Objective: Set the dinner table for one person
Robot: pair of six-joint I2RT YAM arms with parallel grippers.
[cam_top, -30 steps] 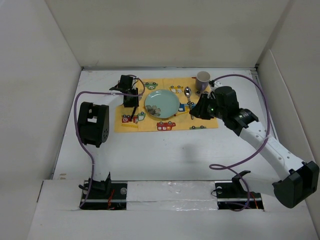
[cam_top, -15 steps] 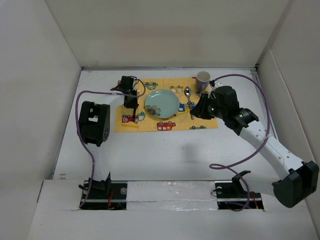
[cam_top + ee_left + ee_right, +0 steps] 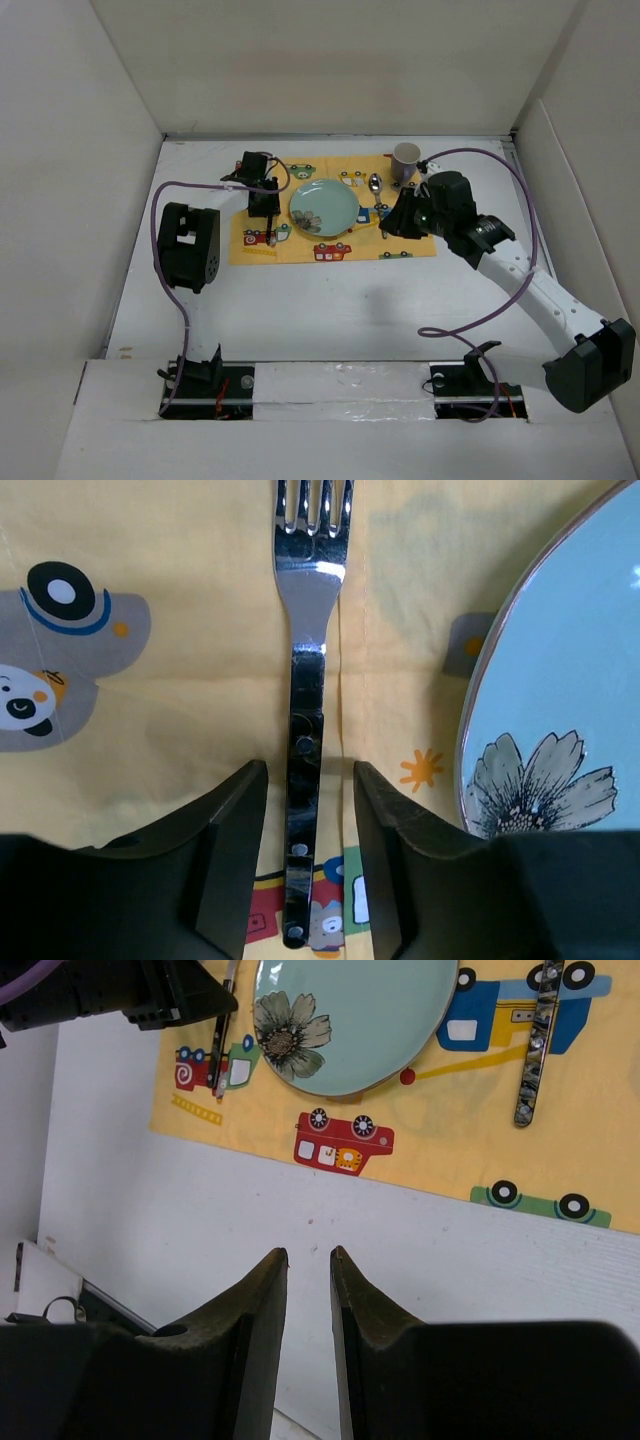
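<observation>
Looking down from the left wrist view, you see the silver metal fork [image 3: 308, 680] lying flat on the yellow cloth placemat printed with cartoon cars [image 3: 180, 710]. It sits just left of the pale green round plate with a flower print [image 3: 560, 710]. The placemat covers the far middle of the white tabletop [image 3: 330, 300].

The fork's long axis runs straight along the gap of the left gripper [image 3: 308, 770], tines toward the tabletop's far edge and handle end toward its near edge. The jaws stand spread, one on each side of the handle. A thin strip of cloth shows on both sides, so nothing is pinched.

Your left arm is clearly the nearer one, and any lift should go straight up, since sideways drift would nudge the handle.

The right gripper [image 3: 308, 1255] hangs above bare tabletop by the placemat's near edge, its jaws slightly parted and empty.
</observation>
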